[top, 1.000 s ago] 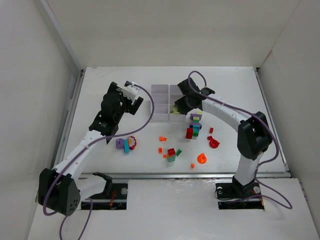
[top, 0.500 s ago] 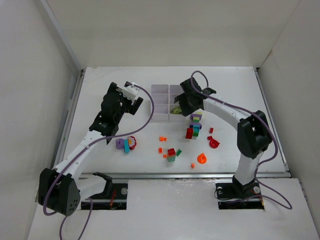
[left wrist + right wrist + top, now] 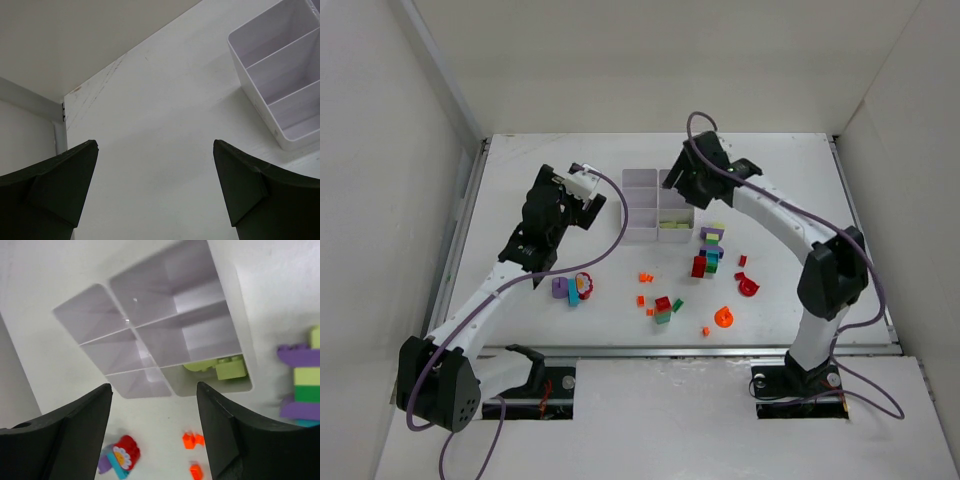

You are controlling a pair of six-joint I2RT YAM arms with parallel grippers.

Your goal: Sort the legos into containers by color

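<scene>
**A:** First entry, left of the tray?
**B:** The left gripper [image 3: 155, 146]. Its fingers are spread wide with nothing between them, over the table [image 3: 165, 90] just left of the tray [image 3: 262, 92]. Its own wrist view cuts the tray off, showing only three compartments of one column.

**A:** Loose legos on that side?
**B:** One purple, teal and red cluster [image 3: 572, 288], to the near-left of the tray. The right wrist view shows a flower printed on one piece of it. Overhead that print is too small to make out.

**A:** The tray itself?
**B:** Overhead, the right arm hides part of its right column, while the right wrist view shows all six compartments. The lime green legos [image 3: 220, 367] lie in the near-right compartment.

**A:** And the right gripper?
**B:** The right gripper [image 3: 153, 387] is above the tray, fingers apart, holding nothing.

**A:** Right of the tray?
**B:** A brick stack [image 3: 711, 248] in purple, lime, green and teal, just near-right of the tray and cut off at the right wrist view's edge. The orange bits [image 3: 645, 277] lie on the tray's near side. A red-and-green block [image 3: 663, 308], an orange round piece [image 3: 723, 317] and a red piece [image 3: 748, 287] appear only overhead.
</scene>
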